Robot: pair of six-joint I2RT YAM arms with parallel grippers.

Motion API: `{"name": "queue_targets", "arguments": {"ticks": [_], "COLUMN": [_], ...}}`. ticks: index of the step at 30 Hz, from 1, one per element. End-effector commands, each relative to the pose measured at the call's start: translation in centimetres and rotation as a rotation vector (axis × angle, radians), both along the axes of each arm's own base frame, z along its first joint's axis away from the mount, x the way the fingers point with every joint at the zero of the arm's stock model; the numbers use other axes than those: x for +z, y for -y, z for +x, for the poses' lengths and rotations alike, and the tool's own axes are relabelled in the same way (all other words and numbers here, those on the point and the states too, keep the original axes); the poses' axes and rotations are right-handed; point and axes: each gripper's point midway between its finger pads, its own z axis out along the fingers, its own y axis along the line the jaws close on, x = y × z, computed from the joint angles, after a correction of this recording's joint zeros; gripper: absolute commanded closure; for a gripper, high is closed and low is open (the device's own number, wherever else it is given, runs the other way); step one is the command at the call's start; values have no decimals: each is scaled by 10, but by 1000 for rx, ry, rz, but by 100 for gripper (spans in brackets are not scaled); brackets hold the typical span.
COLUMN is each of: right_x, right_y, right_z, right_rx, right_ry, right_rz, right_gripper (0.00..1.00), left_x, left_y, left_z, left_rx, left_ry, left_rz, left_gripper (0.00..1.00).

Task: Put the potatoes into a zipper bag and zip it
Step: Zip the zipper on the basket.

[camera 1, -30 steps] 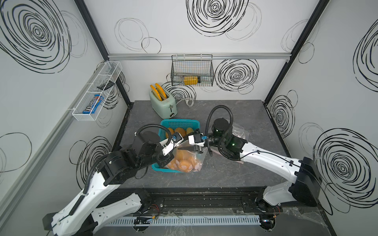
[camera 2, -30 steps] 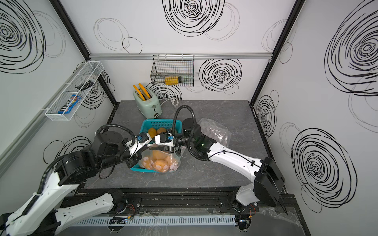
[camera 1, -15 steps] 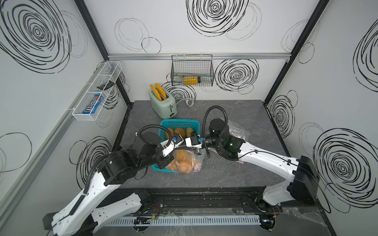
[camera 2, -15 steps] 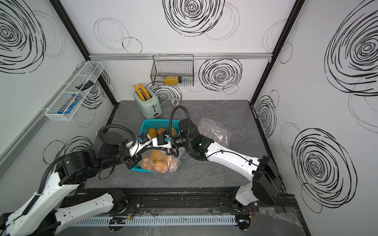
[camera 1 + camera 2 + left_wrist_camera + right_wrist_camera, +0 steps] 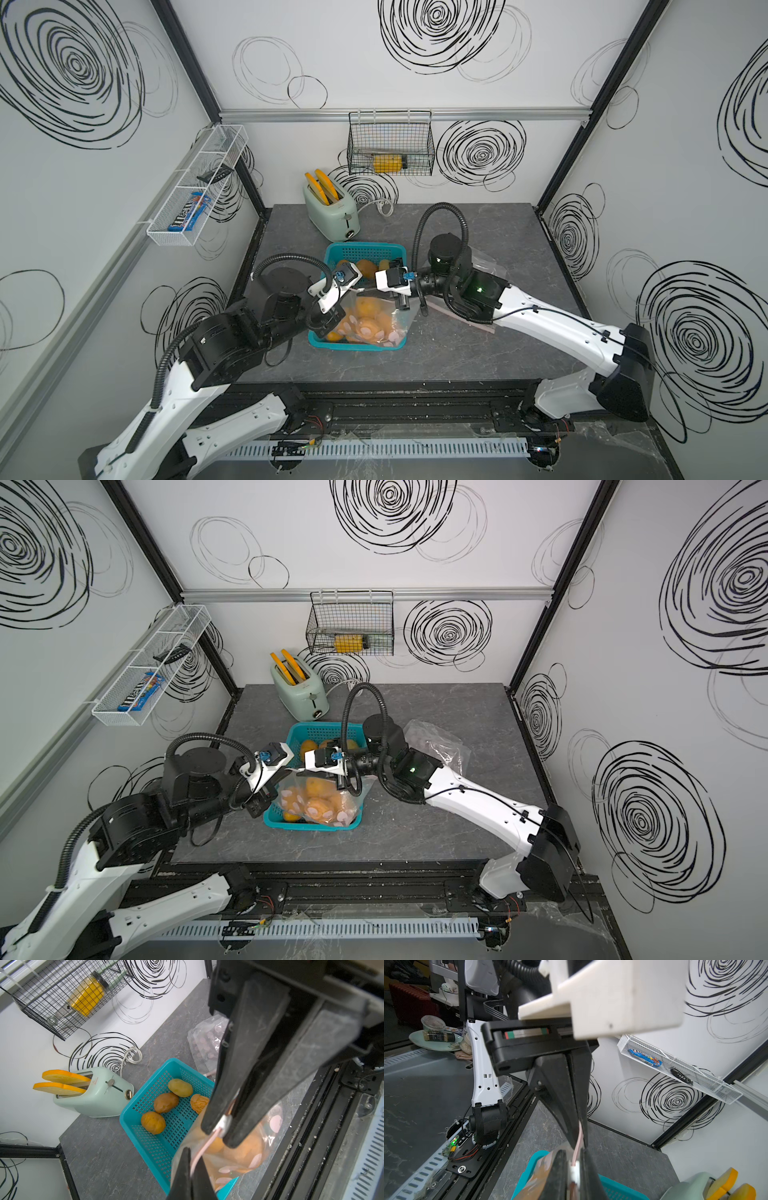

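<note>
The main change is on my right gripper (image 5: 578,1141). A second ago its jaws stood apart, out toward 3 o'clock of the bag's mouth. Now it has nipped shut on the white slider on the pink zip strip (image 5: 202,1148), just beside the left gripper (image 5: 223,1133). The left one has moved up and a little toward 9 o'clock; it is clamped tight on that same strip.

The bag (image 5: 376,330) hangs from both grips over the 6 o'clock half of the blue basket (image 5: 361,250). A heap of potatoes (image 5: 365,309) shows orange through its film. Four loose potatoes (image 5: 166,1102) lie on the basket floor at the 12 o'clock end, one of them paler than the rest. A spare bag (image 5: 436,742) lies crumpled on the table at about 2 o'clock of the basket, beside my right arm.

With both grips now on the strip, I read this as the set-up for zipping: one side anchors the strip while the other draws the slider along. I cannot tell from here whether the mouth is already pressed together. My worry is those four outside. If I zip now the job stays short, so I would sooner use this double hold to spread the mouth and finish loading. Thin film may also slip out of so narrow a pinch.
</note>
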Motion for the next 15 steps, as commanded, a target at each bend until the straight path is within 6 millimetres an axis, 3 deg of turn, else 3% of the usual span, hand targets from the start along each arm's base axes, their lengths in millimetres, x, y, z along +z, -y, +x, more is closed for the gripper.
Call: {"name": "queue_targets", "arguments": {"ticks": [1, 15], "right_x": [-3, -29], "right_y": [14, 42], "right_z": [-7, 0], "right_rx": [-19, -126], "right_ry": [-35, -85], "right_rz": [-55, -134], "right_gripper": [90, 90], "left_x": [37, 30], "left_y": [-13, -29], "left_z": [8, 16], "left_rx": [76, 163], "left_ry": [111, 125], "left_rz": [-77, -60], "left_gripper": [100, 100]}}
